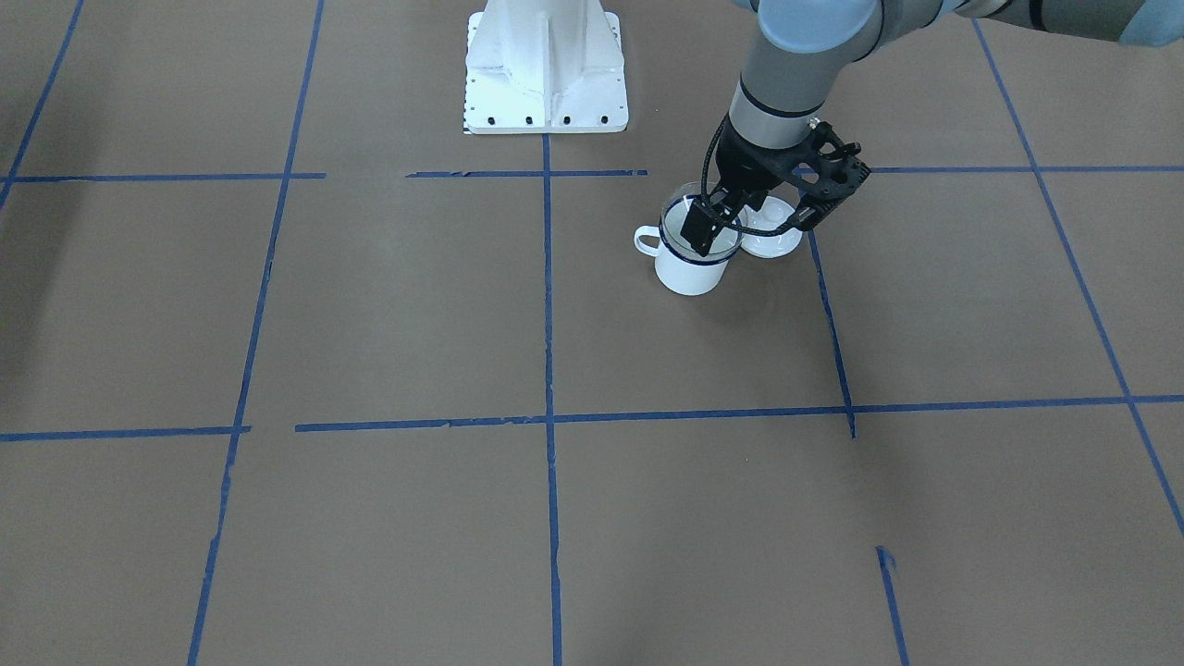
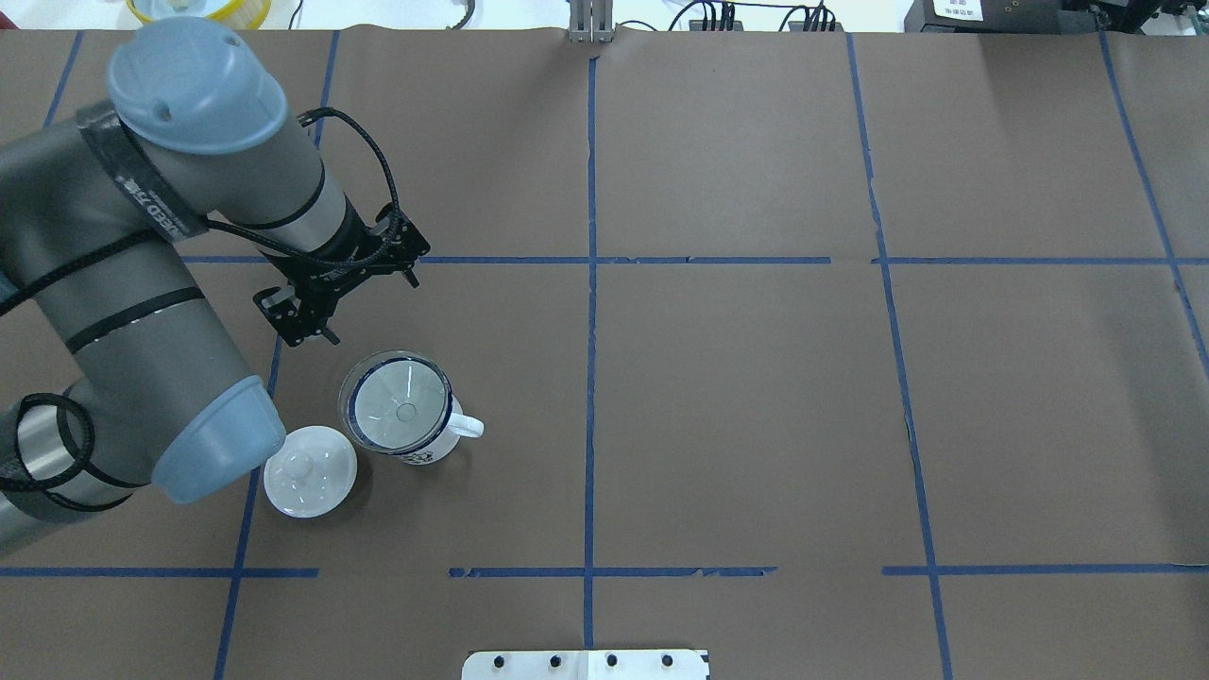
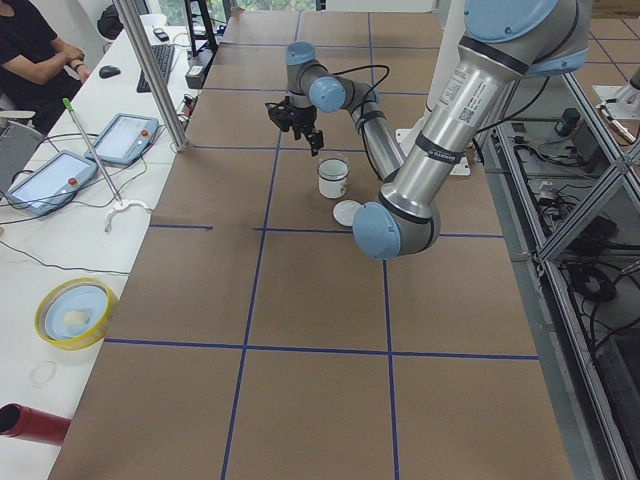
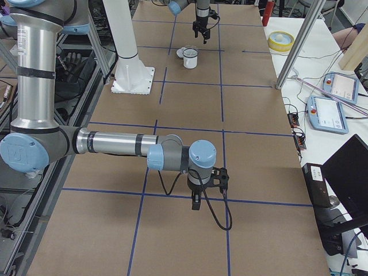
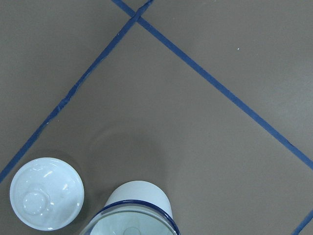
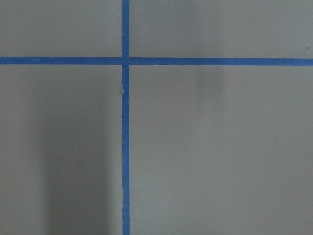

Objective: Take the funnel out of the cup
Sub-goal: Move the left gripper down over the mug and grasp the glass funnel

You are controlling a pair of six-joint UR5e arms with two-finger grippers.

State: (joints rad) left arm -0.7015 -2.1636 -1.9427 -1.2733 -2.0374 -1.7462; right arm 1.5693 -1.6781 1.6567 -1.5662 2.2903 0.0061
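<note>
Left gripper (image 1: 751, 220), your working claw, hangs raised above the cup, touching neither it nor the funnel. Its fingers look spread apart in the front-facing view, though the cable across them makes that hard to be sure of.

Read the overhead view from left to right. You first meet the white domed lid (image 2: 310, 470), lying flat just beside the cup with a thin gap between them. Next comes the cup (image 2: 427, 451), upright, its loop handle pointing to that view's right. The funnel (image 2: 401, 408) sits in the cup's mouth, wide end up, spout down inside.

Well apart from all this, the right gripper (image 4: 195, 202) points down high over the brown table (image 2: 737, 397), by a blue tape line (image 6: 125, 147). From the side view you can tell that its fingers are apart.
</note>
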